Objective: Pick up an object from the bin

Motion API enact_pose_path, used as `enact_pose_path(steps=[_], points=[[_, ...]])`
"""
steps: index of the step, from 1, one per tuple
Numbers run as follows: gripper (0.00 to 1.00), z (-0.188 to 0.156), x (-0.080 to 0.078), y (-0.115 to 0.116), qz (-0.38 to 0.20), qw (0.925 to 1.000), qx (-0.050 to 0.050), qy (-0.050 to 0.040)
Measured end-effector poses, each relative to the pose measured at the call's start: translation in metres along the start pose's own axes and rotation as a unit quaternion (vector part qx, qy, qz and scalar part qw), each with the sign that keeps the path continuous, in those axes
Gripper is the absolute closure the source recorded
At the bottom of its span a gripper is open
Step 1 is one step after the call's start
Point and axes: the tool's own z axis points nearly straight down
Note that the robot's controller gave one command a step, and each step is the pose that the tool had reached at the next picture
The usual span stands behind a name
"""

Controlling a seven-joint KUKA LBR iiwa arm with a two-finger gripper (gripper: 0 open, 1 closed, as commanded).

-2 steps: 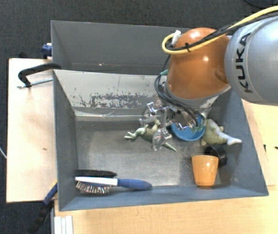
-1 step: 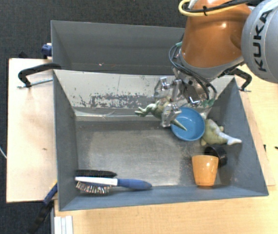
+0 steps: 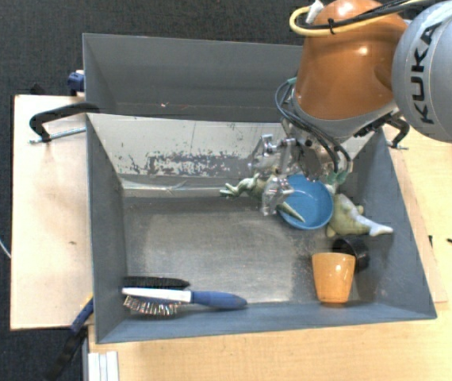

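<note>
Your jaws hang low at the far right of the bin [image 3: 103, 213], just beside the left rim of a blue bowl [image 3: 312, 203] and at the right end of a small green toy creature [image 3: 240, 186] that lies stretched along the foot of the far wall. The metal parts overlap both things, so you cannot tell whether the jaws are open or closed, nor whether anything sits between them.

The trouble here is crowding. Bowl and green toy lie so near each other that a closing grip may catch the bowl's rim rather than the toy, and a thin rim held at one edge would likely tip or slide out on the lift. The toy's thin limbs give little to hold, so it may twist free. A pale toy animal [image 3: 354, 222] leans against the bowl's right side and could be dragged along. The far wall is close, so a further push that way risks scraping it.

An orange cup [image 3: 334, 276] stands nearer, and a blue-handled brush [image 3: 180, 298] lies well apart at the near left.
</note>
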Motion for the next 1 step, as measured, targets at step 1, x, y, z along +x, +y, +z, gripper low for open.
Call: enact_pose_path(steps=[1], points=[[1.0,-0.0003,-0.0062,0.0347,0.016,0.9999,-0.001,-0.002]])
